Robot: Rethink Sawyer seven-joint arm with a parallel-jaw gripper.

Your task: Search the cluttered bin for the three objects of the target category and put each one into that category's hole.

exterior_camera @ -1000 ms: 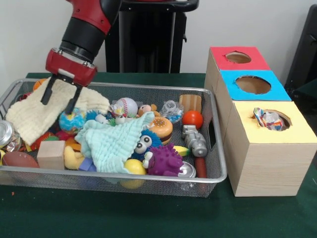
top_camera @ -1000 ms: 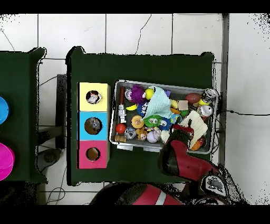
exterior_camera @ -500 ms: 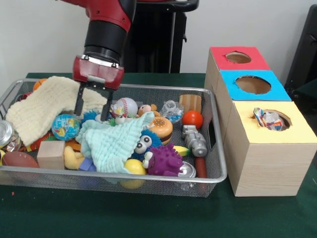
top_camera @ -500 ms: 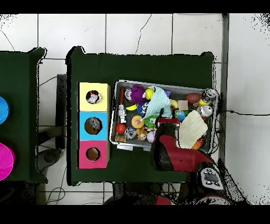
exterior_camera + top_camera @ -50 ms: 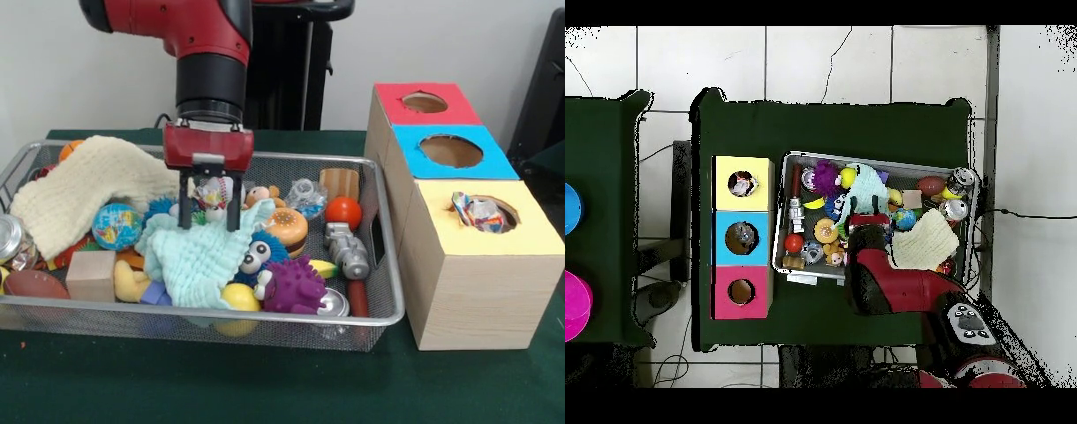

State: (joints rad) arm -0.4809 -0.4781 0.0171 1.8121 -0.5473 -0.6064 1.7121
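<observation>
My gripper (image 5: 210, 210) hangs open over the middle of the wire bin (image 5: 388, 296), its fingertips just above the mint cloth (image 5: 194, 258). A baseball (image 5: 224, 188) shows between and behind the fingers; nothing is held. Around it lie a globe ball (image 5: 116, 225), a burger toy (image 5: 287, 230), an orange ball (image 5: 342, 212) and a purple spiky toy (image 5: 296, 287). To the right stand the red box (image 5: 393, 95), blue box (image 5: 494, 163) and yellow box (image 5: 530, 234). A crumpled wrapper (image 5: 477, 212) sits in the yellow hole. From overhead the gripper shows over the mint cloth.
A cream cloth (image 5: 79, 185) drapes over the bin's left end. A wooden block (image 5: 91, 276), a can (image 5: 11, 237) and a toy hammer (image 5: 349, 256) also lie in the bin. In the overhead view the boxes (image 5: 743, 237) stand left of the bin (image 5: 875, 163).
My gripper has swung right in the front view, from over the cream cloth to above the mint cloth and baseball. The globe ball, once partly hidden, now shows fully.
</observation>
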